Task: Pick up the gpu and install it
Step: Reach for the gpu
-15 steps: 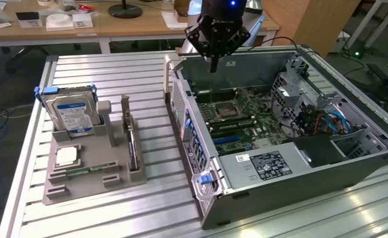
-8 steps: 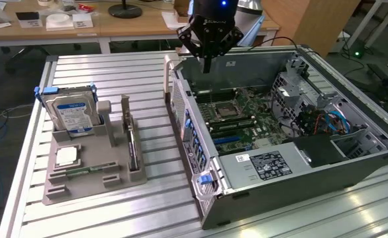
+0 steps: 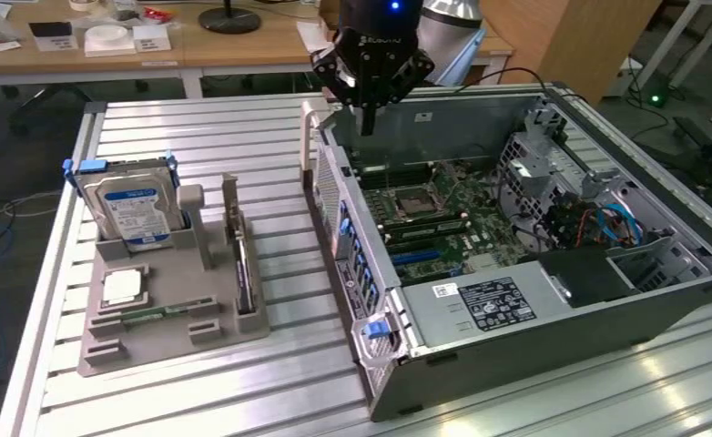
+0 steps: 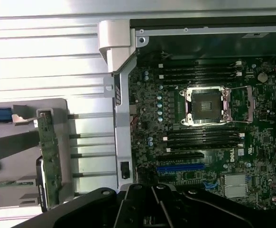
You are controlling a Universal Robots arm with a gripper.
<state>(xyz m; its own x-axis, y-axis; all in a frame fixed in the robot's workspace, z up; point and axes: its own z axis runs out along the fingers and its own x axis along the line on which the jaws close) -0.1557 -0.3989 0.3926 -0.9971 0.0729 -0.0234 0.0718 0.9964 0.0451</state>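
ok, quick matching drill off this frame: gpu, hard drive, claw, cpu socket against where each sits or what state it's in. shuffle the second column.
1. gpu
2. hard drive
3. claw
4. CPU socket

A. on the motherboard inside the open case
B. shut and empty, above the case
C. on edge in the grey holder, on the side nearest the case
D. upright in the holder, blue label showing

Pairs: 1-C, 2-D, 3-B, 4-A

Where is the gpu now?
The thin black gpu card stands on edge in the grey holder, exterior view's left, between the blue-labelled hard drive and open computer case.
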